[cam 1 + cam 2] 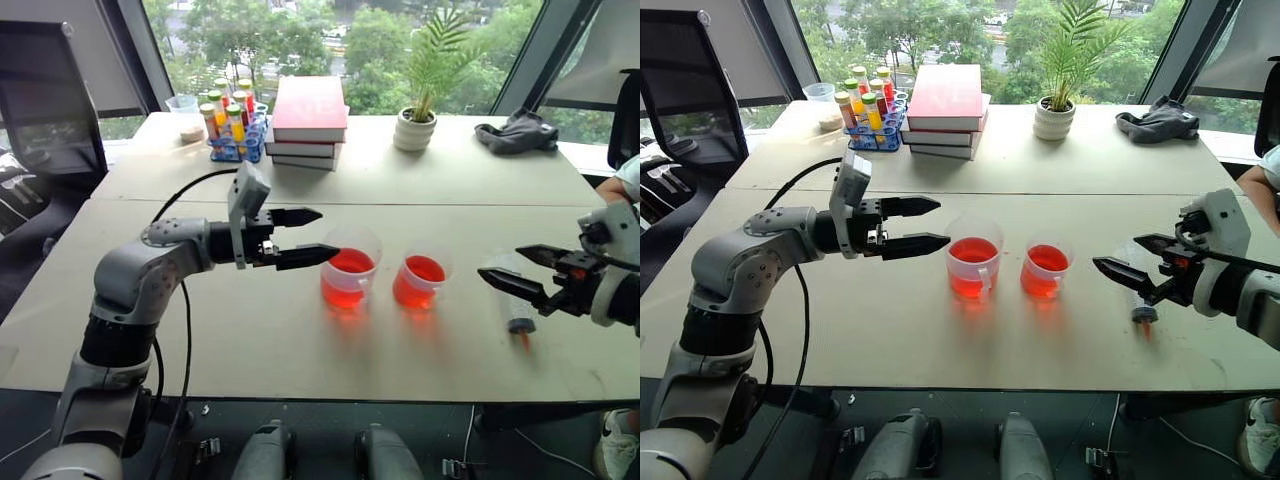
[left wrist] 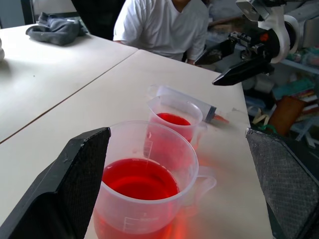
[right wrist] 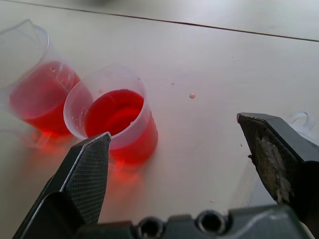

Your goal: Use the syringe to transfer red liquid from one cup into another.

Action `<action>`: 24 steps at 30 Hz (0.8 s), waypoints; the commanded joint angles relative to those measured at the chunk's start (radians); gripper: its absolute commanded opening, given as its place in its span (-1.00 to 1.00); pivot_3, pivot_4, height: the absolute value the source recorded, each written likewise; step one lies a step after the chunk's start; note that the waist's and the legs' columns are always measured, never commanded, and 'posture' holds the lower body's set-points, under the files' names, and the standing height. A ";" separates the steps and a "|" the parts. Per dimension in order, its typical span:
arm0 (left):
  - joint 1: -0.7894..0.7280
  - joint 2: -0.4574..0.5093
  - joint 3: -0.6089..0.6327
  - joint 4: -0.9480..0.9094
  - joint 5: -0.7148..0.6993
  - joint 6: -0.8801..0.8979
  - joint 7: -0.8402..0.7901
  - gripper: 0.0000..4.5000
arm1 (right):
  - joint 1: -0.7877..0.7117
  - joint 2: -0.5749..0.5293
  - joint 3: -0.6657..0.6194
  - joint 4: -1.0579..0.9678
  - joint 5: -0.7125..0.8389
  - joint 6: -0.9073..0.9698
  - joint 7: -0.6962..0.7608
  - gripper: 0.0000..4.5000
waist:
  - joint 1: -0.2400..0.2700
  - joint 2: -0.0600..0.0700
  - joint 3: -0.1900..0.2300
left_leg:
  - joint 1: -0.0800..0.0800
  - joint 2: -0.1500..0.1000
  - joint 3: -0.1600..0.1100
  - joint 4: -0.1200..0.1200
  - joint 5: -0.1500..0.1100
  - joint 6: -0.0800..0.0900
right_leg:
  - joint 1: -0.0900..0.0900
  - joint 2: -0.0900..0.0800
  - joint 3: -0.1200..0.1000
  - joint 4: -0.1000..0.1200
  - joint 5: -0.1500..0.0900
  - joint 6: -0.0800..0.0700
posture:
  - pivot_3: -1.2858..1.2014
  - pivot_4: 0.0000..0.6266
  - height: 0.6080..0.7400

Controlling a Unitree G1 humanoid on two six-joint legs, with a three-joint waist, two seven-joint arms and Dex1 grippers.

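Figure: two clear cups stand side by side on the worktop, both holding red liquid. The taller cup with the flared rim sits just beyond the tips of the left end effector, whose fingers stand wide apart and hold nothing. The shorter cup stands close on its right. The syringe lies flat on the worktop to the right of both cups, its orange-red tip pointing toward the near edge. The right end effector hovers over the syringe with open, empty jaws. The step in hand appears to be the pickup of the syringe; the next move calls for lowering the right end effector around the barrel and closing on it.
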 commanded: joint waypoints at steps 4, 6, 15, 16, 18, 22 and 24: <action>-0.020 -0.017 -0.007 0.007 0.021 -0.054 -0.019 1.00 | -0.265 -0.082 0.236 0.208 -0.097 0.237 -0.105 0.98 | -0.002 0.000 0.000 | 0.000 0.000 0.000 -0.001 0.000 0.000 | 0.000 -0.002 0.000 0.000 0.000 -0.001 | 0.03 -0.52 1.00; -0.021 -0.025 -0.011 0.014 0.027 -0.063 -0.021 1.00 | -0.345 -0.065 0.287 0.275 -0.128 0.273 -0.115 0.98 | 0.000 0.000 0.000 | 0.000 0.000 0.000 -0.001 0.000 0.000 | -0.001 -0.002 0.001 0.000 0.000 -0.001 | 0.03 -0.52 1.00; 0.033 -0.047 0.002 -0.033 0.028 -0.073 0.018 1.00 | -0.601 -0.033 0.656 0.696 -0.355 0.173 -0.017 0.98 | 0.001 0.000 0.000 | -0.003 0.000 0.001 -0.001 0.000 0.000 | -0.003 -0.001 0.000 -0.001 0.000 0.000 | 0.03 -0.52 1.00; 0.041 -0.045 0.006 -0.043 0.026 -0.071 0.025 1.00 | -0.618 -0.027 0.691 0.737 -0.381 0.145 0.005 0.98 | 0.000 0.000 0.000 | -0.003 0.000 0.001 -0.001 0.000 0.000 | -0.003 -0.001 0.000 -0.001 0.001 0.001 | 0.03 -0.52 1.00; 0.054 -0.041 0.014 -0.059 0.022 -0.066 0.038 1.00 | -0.647 -0.008 0.748 0.815 -0.428 0.096 0.045 0.98 | -0.002 0.000 0.000 | -0.003 0.000 0.001 -0.002 0.000 0.000 | -0.004 -0.001 0.000 -0.001 0.002 0.003 | 0.03 -0.52 1.00; 0.073 -0.032 0.027 -0.090 0.013 -0.054 0.058 1.00 | -0.693 0.028 0.818 0.938 -0.504 0.026 0.123 0.98 | -0.005 0.000 0.000 | -0.003 0.000 0.001 -0.001 0.000 0.000 | -0.004 0.000 0.000 -0.001 0.002 0.003 | 0.03 -0.52 1.00; 0.081 -0.026 0.034 -0.102 0.008 -0.047 0.065 1.00 | -0.709 0.042 0.833 0.980 -0.530 0.012 0.160 0.74 | -0.006 0.000 0.000 | -0.003 0.000 0.001 -0.001 0.000 0.000 | -0.004 0.000 0.000 0.000 0.002 0.003 | 0.03 -0.52 1.00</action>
